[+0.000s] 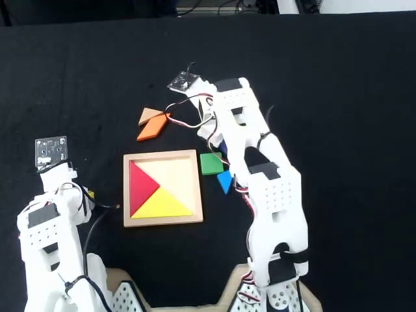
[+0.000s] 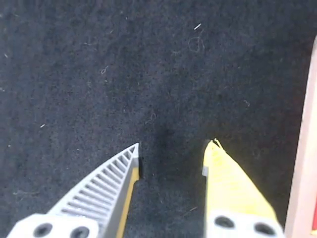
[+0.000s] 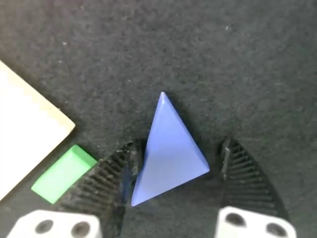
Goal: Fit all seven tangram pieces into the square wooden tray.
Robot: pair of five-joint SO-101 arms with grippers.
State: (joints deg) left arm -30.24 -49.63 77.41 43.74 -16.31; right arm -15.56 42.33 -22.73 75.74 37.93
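High view: fixed overhead, set well back, facing down over the black tabletop (image 1: 338, 97). Both arms come in from the near edge.

Left wrist view: close above the tabletop, looking down past the left end effector (image 2: 176, 144). It catches the tray (image 2: 303, 148) rim.

Right wrist view: equally close, looking down past the right end effector (image 3: 178, 145).

Tray common to all three. Green piece (image 3: 62, 173) shared by right wrist and high.

Bright, even light from above, black cloth (image 1: 338, 97) matte without glare, white shell of the right arm (image 1: 276, 195) almost washed out, pale tray (image 1: 162, 155) evenly lit, soft dark shadow under the left gripper (image 2: 176, 144), thin shadow beside the blue triangle (image 3: 171, 153).
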